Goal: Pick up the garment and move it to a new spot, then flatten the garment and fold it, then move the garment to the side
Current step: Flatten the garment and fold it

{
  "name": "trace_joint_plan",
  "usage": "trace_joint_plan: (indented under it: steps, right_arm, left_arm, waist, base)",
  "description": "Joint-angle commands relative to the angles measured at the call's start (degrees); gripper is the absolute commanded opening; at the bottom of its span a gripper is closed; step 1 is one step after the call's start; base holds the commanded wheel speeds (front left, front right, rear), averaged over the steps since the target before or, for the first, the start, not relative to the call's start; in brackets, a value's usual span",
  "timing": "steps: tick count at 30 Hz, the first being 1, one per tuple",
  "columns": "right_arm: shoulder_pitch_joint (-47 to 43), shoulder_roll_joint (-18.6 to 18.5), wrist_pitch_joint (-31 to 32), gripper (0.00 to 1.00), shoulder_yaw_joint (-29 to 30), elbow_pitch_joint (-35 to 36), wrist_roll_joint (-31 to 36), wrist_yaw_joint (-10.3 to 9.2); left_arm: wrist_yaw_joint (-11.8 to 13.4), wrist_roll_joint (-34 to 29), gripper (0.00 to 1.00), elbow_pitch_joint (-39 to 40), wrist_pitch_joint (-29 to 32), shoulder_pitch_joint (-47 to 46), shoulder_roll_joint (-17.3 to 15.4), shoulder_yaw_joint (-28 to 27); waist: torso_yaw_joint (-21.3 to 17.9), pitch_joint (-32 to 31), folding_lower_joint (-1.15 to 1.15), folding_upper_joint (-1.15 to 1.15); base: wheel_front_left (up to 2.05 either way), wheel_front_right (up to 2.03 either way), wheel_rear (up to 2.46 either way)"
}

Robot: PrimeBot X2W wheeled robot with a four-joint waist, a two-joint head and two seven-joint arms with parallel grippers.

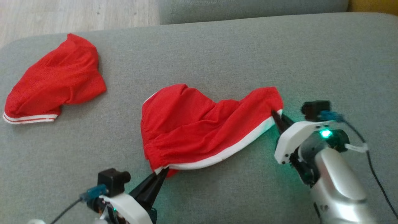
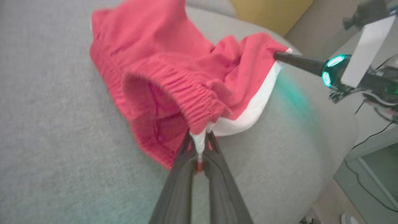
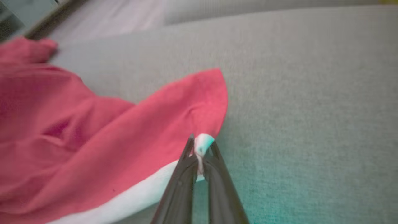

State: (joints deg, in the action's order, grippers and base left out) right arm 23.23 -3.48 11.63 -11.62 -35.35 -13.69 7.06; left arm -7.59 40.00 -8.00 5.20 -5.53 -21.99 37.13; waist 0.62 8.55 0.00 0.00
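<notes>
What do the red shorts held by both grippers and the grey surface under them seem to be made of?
Shorts: thin soft knit, perhaps sports mesh, matte; it drapes in folds, with a ribbed elastic waistband. Surface: grey woven upholstery, matte, finely grained; probably padded, given its rounded edge.

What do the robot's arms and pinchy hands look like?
The left end effector and right end effector each have two long, dark, pointed fingers on a white curved shell. Each carries a small black camera box with a blue plug and a dark cable. The right forearm is shiny silver, with a glowing green light.
</notes>
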Motion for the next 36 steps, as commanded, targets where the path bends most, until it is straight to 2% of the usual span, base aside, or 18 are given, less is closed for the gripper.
trace_joint_plan:
  steps: [1,5,8,12,15,18,22,24,26,27,30,34,36]
  right_arm:
    - [-1.2,0.0,0.7,0.00,-0.4,6.7,-4.0,0.43]
    - [-6.9,-3.2,5.7,0.00,1.5,25.2,-15.7,0.43]
    - [-11.6,-5.5,10.7,0.00,5.9,40.9,-22.9,0.43]
    - [-14.7,-5.0,17.5,0.00,12.8,58.2,-29.5,0.43]
    - [-12.7,-3.1,22.8,0.00,17.0,66.1,-32.5,0.43]
    - [-6.4,-1.2,27.9,0.00,19.2,68.7,-33.5,0.43]
    - [6.6,0.4,31.9,0.00,20.7,63.7,-31.3,0.43]
    - [14.2,0.5,30.9,0.00,21.7,57.4,-30.1,0.43]
    - [22.6,0.6,27.6,0.00,22.2,49.0,-28.1,0.43]
    - [22.6,0.6,27.6,0.00,22.2,49.0,-28.1,0.43]
    - [35.6,0.6,20.6,0.00,22.5,35.5,-24.1,0.43]
    - [49.9,0.6,11.1,0.00,22.3,19.9,-20.8,0.43]
    - [54.9,0.6,6.9,0.00,22.2,13.4,-20.3,0.43]
  left_arm:
    - [0.1,2.1,0.00,5.6,0.4,-1.0,-2.3,-2.0]
    - [0.1,10.8,0.00,21.6,3.2,0.8,-6.2,-2.9]
    - [0.1,17.3,0.00,34.8,5.1,0.9,-10.5,-5.8]
    - [0.3,23.9,0.00,47.2,7.4,-1.1,-14.5,-11.2]
    - [1.0,29.6,0.00,52.2,8.9,-5.5,-15.9,-15.8]
    - [1.7,34.6,0.00,51.9,12.1,-13.0,-17.1,-19.0]
    - [2.8,37.5,0.00,44.0,18.3,-26.8,-17.8,-19.4]
    - [3.3,35.2,0.00,37.3,20.8,-35.3,-16.9,-18.1]
    - [3.2,31.3,0.00,28.9,21.9,-44.0,-14.6,-16.1]
    - [3.2,31.3,0.00,28.9,21.9,-44.0,-14.6,-16.1]
    - [2.9,23.6,0.00,14.5,18.7,-56.5,-9.5,-14.2]
    - [1.6,14.4,0.00,-1.7,8.2,-69.5,-3.1,-13.0]
    - [1.0,11.4,0.00,-8.1,3.4,-73.5,-1.0,-11.9]
  waist:
    - [-0.1,-0.4,0.00,0.00]
    - [-0.7,-0.7,0.00,0.00]
    - [-1.5,-0.3,0.00,0.00]
    - [-3.0,1.0,0.00,0.00]
    - [-4.4,2.7,0.00,0.00]
    - [-5.5,5.3,0.00,0.00]
    - [-6.2,10.6,0.00,0.00]
    - [-6.1,13.9,0.00,0.00]
    - [-6.0,16.7,0.00,0.00]
    - [-6.0,16.7,0.00,0.00]
    - [-5.9,19.9,0.00,0.00]
    - [-5.9,23.0,0.00,0.00]
    - [-6.0,24.2,0.00,0.00]
  base:
    - [0.00,0.00,0.00]
    - [0.00,0.00,0.00]
    - [0.00,0.00,0.00]
    - [0.00,0.00,0.00]
    - [0.00,0.00,0.00]
    - [0.00,0.00,0.00]
    - [0.00,0.00,0.00]
    - [0.00,0.00,0.00]
    - [0.00,0.00,0.00]
    - [0.00,0.00,0.00]
    - [0.00,0.00,0.00]
    - [0.00,0.00,0.00]
    - [0.00,0.00,0.00]
